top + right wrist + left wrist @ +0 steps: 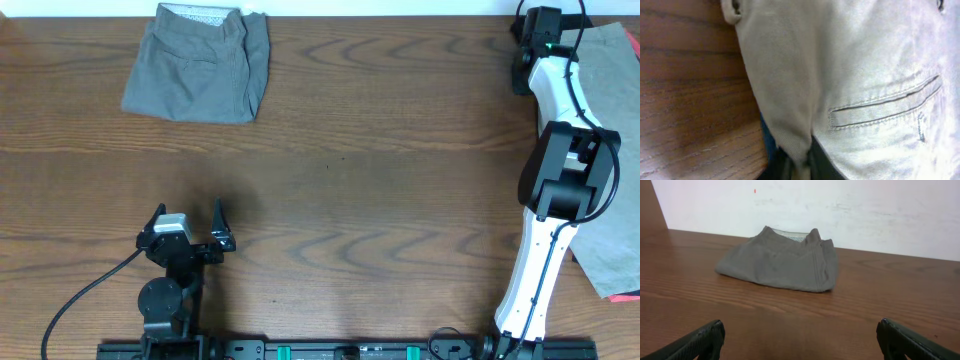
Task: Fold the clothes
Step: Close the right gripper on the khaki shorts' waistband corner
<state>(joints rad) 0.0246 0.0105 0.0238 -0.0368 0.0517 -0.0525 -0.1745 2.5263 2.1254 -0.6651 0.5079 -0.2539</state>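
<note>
Shorts clamped in the right gripper, a folded pair lying ahead of the left one.
Wooden table (380,170) carries everything. Loose pale khaki shorts (865,65) spread out to the outer side of the right arm (545,270), with a scrap of pink-red cloth (625,296) at their near corner. The right gripper (799,162) is pressed together on a ridge of this khaki fabric. A welt pocket (885,107) sits just ahead to its right, a sliver of blue cloth (767,142) just to its left, and a belt loop (732,12) farther ahead. A folded grey-green pair (197,65) lies well ahead of the left gripper (190,228), near the white wall (840,210), with bare wood between. That gripper's jaws stand wide apart, touching no cloth.
</note>
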